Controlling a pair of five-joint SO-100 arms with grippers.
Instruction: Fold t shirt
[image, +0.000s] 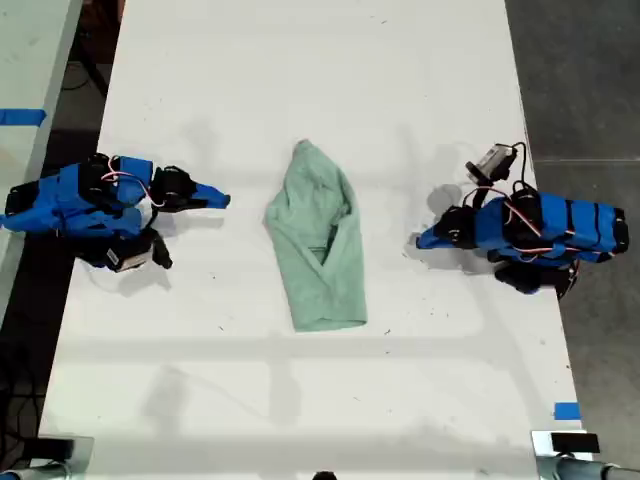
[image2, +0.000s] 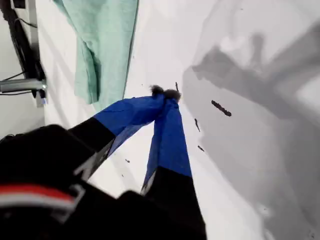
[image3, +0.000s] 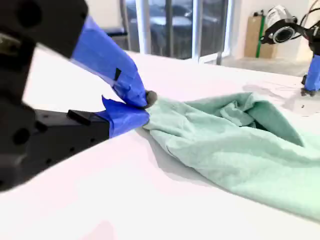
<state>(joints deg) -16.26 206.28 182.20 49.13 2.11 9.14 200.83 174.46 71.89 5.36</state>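
Note:
The t shirt (image: 318, 240) is a pale mint-green cloth lying lengthwise in the middle of the white table (image: 300, 60), folded into a narrow shape that is pointed at its far end and wider at its near end. My first gripper (image: 420, 240) sits at the exterior view's right with its jaws shut and empty, a short gap from the cloth. In its wrist view the tips (image2: 165, 93) meet over bare table, beside the t shirt (image2: 102, 45). My second gripper (image: 225, 200), at the exterior view's left, is also shut and apart from the cloth. Its tips (image3: 145, 98) line up with the t shirt (image3: 240, 145).
Blue tape (image: 566, 410) marks the table near its front corner at the exterior view's right. Metal clamps (image: 45, 450) grip the front edge. Another table with blue tape (image: 20, 117) stands at the exterior view's left. The first arm (image3: 311, 55) shows beyond the cloth.

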